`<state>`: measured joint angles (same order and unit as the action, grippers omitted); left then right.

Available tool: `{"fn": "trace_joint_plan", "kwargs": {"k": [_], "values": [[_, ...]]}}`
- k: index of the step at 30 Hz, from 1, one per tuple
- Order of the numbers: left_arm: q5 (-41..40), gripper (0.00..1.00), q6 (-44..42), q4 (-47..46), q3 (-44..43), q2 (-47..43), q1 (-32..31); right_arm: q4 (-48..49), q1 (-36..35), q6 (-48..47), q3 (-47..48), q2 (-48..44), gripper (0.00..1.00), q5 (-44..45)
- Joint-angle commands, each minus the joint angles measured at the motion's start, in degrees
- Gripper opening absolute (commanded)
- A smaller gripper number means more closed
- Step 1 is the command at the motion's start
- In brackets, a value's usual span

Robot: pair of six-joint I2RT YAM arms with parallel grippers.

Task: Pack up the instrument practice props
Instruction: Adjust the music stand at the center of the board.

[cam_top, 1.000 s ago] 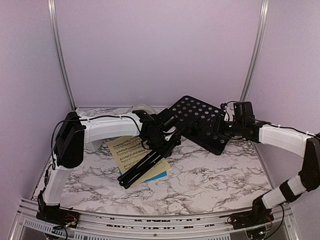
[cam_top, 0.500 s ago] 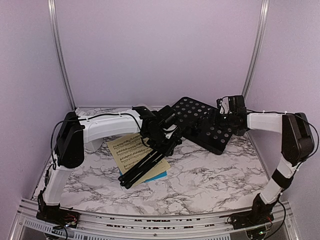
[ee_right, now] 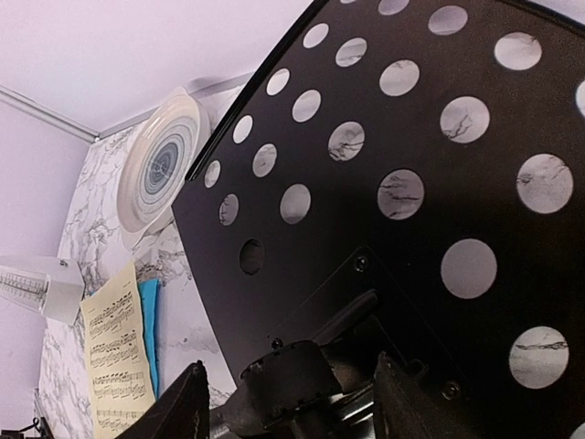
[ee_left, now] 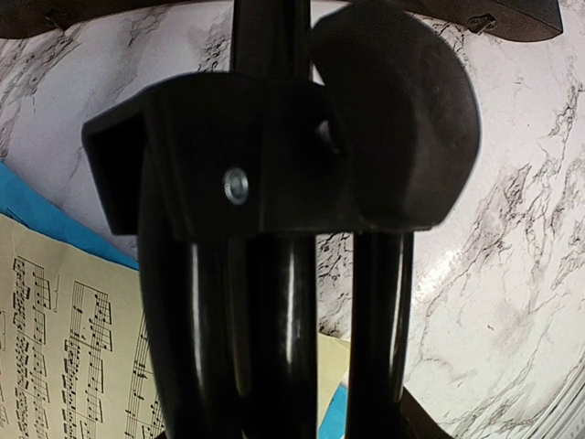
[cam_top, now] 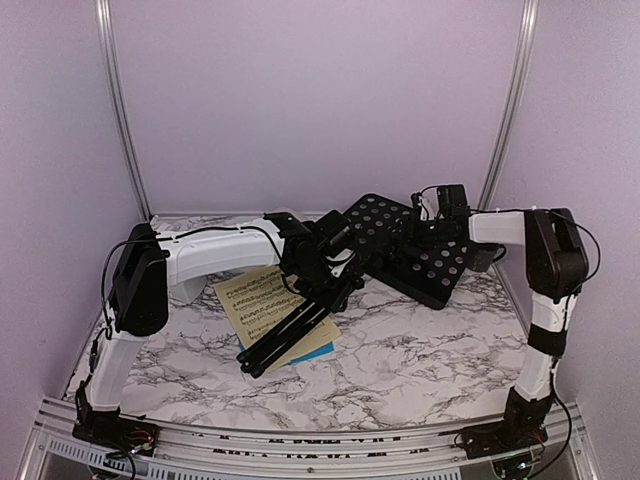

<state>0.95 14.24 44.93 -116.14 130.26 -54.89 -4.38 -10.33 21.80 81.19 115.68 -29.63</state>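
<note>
The left tool (cam_top: 322, 268) is clenched on the black music stand (cam_top: 385, 225), at the hub where its folded tripod legs (cam_top: 285, 335) meet the post. That hub fills the left wrist view. The legs lie across a yellow sheet-music page (cam_top: 262, 300), which rests on a blue page (cam_top: 320, 353).

The right tool (ee_right: 288, 393) is released. Its fingers (ee_right: 187, 407) are spread on either side of the bracket behind the stand's hole-punched desk, which sits tilted at the rear right of the marble surface (cam_top: 420, 350).

A small white metronome (ee_right: 37, 288) stands just beside the pages. A pale round dish (ee_right: 164, 169) lies near the back wall.
</note>
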Motion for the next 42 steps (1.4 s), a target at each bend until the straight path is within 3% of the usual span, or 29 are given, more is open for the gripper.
{"fn": "trace_joint_plan", "kwargs": {"k": [1,7,15,29,33,42], "values": [[0.4,0.39,0.6,-4.2,-1.6,-1.1,0.2,3.1,1.1,0.9,1.6,1.9,0.54,-7.1],[0.4,0.39,0.7,-5.1,-3.3,0.4,0.2,6.6,1.5,2.8,-0.2,2.6,0.4,-14.3],[1.2,0.36,0.9,-6.9,-10.2,4.9,0.4,6.2,1.5,2.2,-2.1,1.9,0.37,-20.0],[3.0,0.39,2.3,-6.7,-10.3,4.5,0.6,-3.8,1.5,-3.3,3.8,-2.1,0.43,-11.4],[2.7,0.39,2.6,-7.3,-9.7,3.8,0.5,-4.2,1.5,-3.9,3.4,-3.0,0.5,-9.7],[3.6,0.39,3.2,-9.0,-8.2,3.2,0.6,-4.0,1.5,-4.2,1.2,-6.3,0.51,-8.5]]}}
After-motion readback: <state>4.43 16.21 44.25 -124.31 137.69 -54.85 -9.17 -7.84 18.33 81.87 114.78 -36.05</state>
